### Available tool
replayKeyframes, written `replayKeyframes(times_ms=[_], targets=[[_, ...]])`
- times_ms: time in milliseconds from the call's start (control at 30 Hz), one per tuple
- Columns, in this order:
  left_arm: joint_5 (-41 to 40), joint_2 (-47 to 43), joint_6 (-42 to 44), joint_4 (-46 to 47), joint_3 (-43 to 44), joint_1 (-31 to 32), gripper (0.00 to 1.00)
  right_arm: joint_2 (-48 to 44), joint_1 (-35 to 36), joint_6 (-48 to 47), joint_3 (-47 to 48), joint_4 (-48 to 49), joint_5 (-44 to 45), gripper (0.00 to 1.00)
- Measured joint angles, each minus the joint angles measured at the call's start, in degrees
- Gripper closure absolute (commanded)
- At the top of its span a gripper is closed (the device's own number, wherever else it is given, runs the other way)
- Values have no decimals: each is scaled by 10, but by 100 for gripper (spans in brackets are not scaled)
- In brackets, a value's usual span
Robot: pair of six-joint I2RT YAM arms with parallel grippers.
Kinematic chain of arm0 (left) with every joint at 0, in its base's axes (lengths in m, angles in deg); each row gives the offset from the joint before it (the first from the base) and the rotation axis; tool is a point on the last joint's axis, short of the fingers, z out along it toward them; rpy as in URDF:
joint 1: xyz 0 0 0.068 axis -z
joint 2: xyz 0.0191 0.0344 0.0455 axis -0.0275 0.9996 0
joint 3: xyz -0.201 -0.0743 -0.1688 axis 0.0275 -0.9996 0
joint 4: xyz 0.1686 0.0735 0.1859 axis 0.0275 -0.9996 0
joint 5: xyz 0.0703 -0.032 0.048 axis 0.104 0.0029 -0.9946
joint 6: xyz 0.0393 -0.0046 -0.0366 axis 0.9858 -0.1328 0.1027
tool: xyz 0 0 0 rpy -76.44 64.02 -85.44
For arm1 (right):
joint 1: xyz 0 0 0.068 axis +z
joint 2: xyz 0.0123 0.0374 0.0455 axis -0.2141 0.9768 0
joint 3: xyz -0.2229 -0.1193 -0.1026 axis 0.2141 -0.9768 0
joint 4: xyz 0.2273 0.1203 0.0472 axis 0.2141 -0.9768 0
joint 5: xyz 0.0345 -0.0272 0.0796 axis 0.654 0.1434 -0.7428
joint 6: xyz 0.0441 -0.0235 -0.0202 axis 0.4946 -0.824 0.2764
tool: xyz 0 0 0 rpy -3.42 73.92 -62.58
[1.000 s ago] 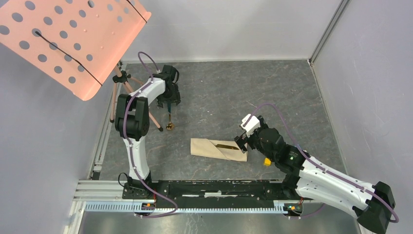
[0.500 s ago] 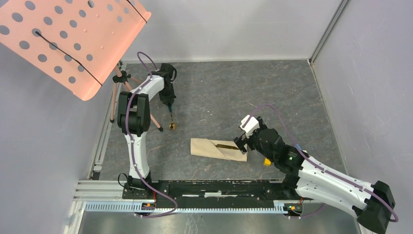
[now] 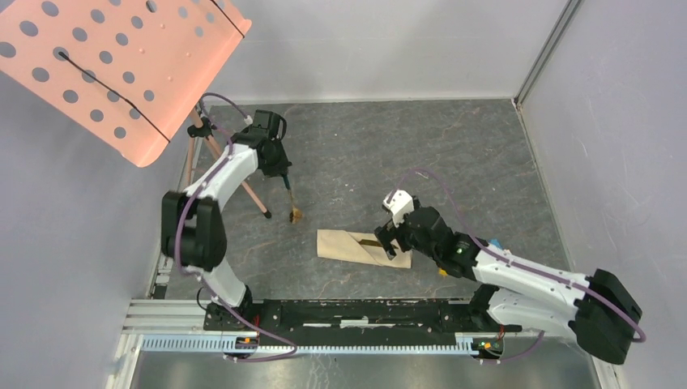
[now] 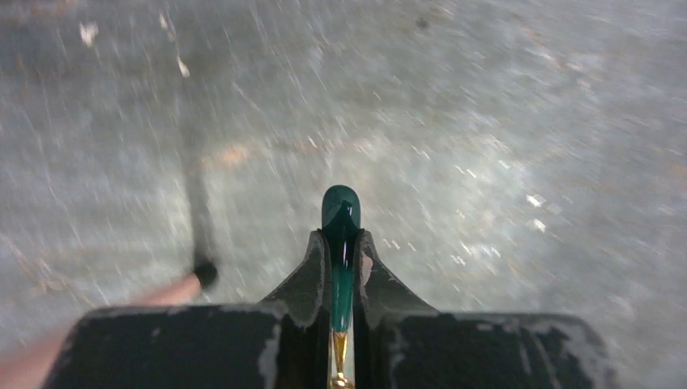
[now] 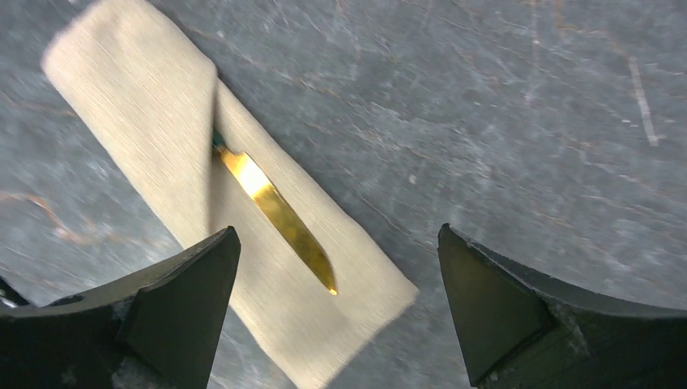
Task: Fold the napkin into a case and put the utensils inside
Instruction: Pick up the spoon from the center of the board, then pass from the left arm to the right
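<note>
The beige napkin (image 3: 350, 245) lies folded into a long case on the grey table, and in the right wrist view the napkin (image 5: 154, 121) runs diagonally. The gold knife (image 5: 275, 207) pokes its blade out from under the folded flap, also seen as the knife (image 3: 373, 242) from above. My right gripper (image 3: 392, 243) hovers over the napkin's right end, jaws wide open with nothing between them (image 5: 337, 231). My left gripper (image 3: 283, 175) is at the back left, shut (image 4: 341, 243) on the teal handle of the spoon (image 4: 341, 215). Its gold bowl (image 3: 296, 215) hangs down towards the table.
A pink perforated stand (image 3: 113, 65) on a tripod (image 3: 258, 203) stands at the left, one leg's foot (image 4: 205, 272) close to my left gripper. A yellow cube (image 3: 443, 271) and a teal cube (image 3: 492, 241) lie by my right arm. A metal rail (image 3: 324, 340) runs along the near edge.
My left gripper has shut on the spoon's handle and lifted it while the arm's elbow swung down-left. My right gripper has moved left over the napkin's end, still open.
</note>
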Motion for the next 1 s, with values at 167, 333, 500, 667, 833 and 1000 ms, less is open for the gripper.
replayKeyframes(times_ms=[167, 333, 500, 667, 833, 1000], targets=[[-43, -198, -137, 72, -136, 85, 98, 66, 1, 131, 32, 64, -27, 8], [-49, -304, -293, 181, -245, 168, 98, 116, 57, 197, 52, 159, -21, 10], [-28, -331, -394, 240, -311, 170, 98, 140, 147, 184, 70, 209, 75, 20], [-9, -377, -474, 279, -343, 169, 98, 156, 160, 172, 70, 234, 147, 34], [8, -397, -533, 307, -358, 168, 98, 166, 195, 155, 70, 240, 224, 40], [9, -403, -570, 310, -382, 168, 98, 166, 222, 132, 70, 263, 288, 53]])
